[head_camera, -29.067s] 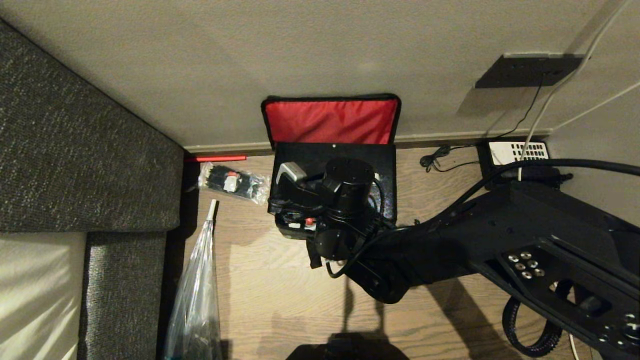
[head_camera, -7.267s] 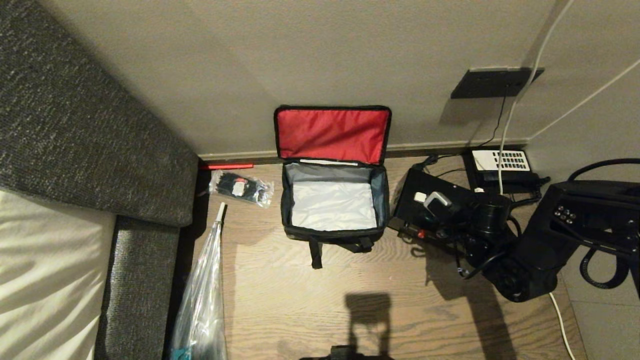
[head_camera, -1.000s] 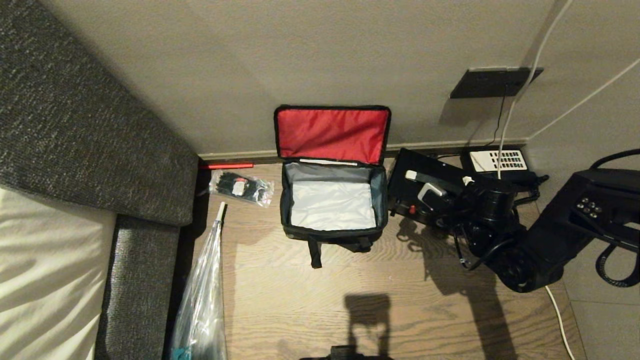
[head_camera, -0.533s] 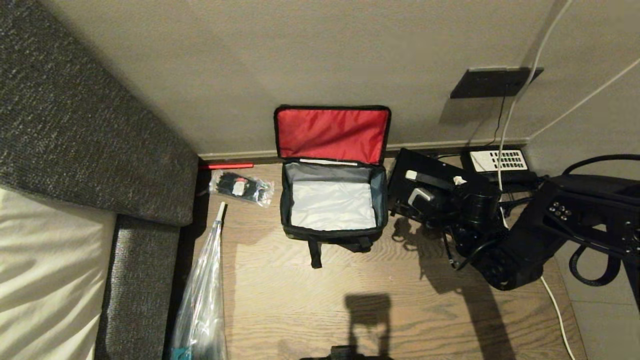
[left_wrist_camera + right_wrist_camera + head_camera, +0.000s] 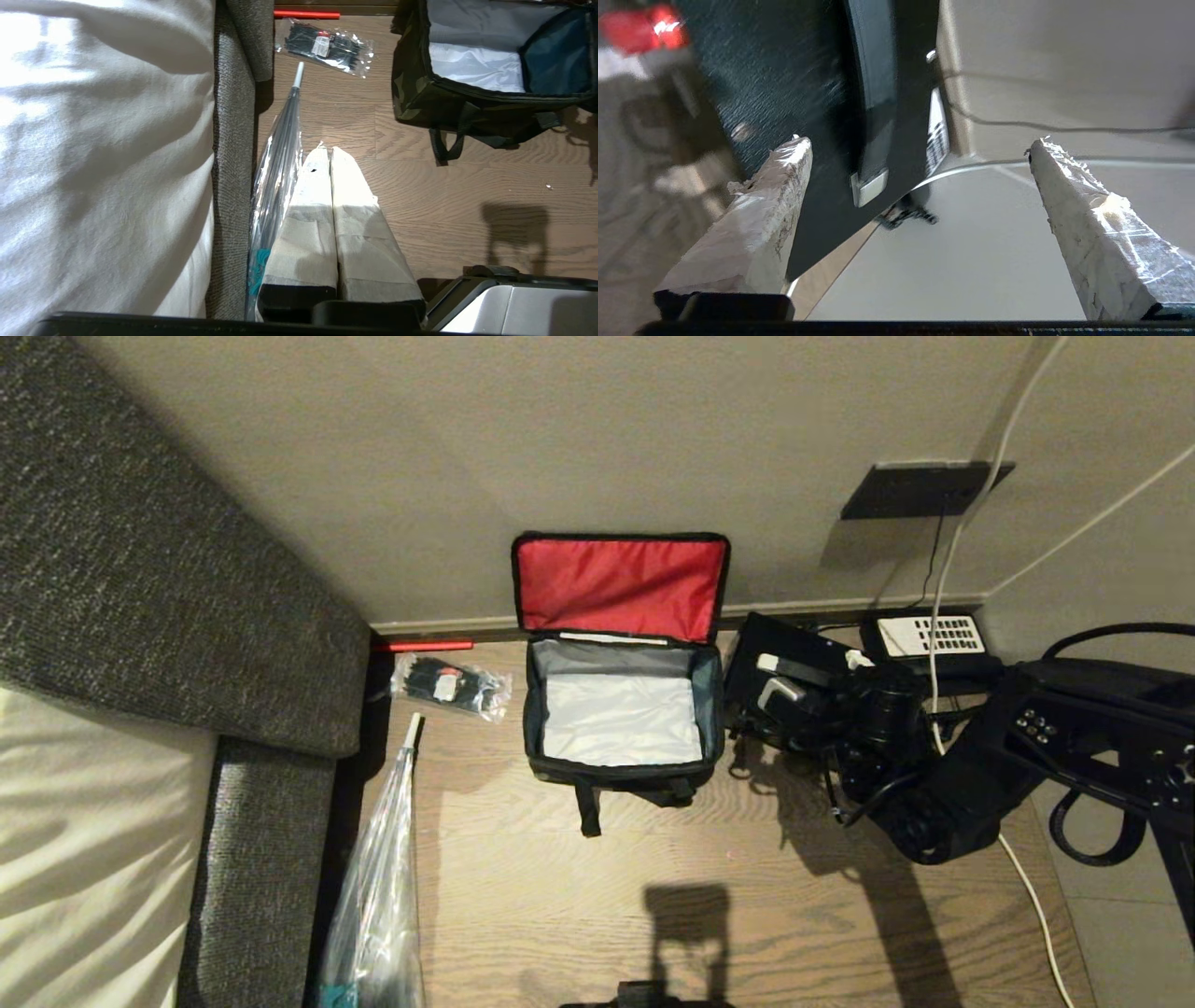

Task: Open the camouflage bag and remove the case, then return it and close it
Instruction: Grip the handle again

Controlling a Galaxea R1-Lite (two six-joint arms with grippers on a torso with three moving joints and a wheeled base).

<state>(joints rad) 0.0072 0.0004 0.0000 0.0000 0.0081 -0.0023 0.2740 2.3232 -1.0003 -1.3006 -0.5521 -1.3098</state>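
Camouflage bag (image 5: 621, 709) open and emptied on the floor by the wall; the return and closing are left.
Case (image 5: 780, 658) leans just right of the bag, tilted the same as a second ago; right pincer (image 5: 920, 186) spread wider than then, released astride its edge; left pincer (image 5: 331, 161) clenched, parked.
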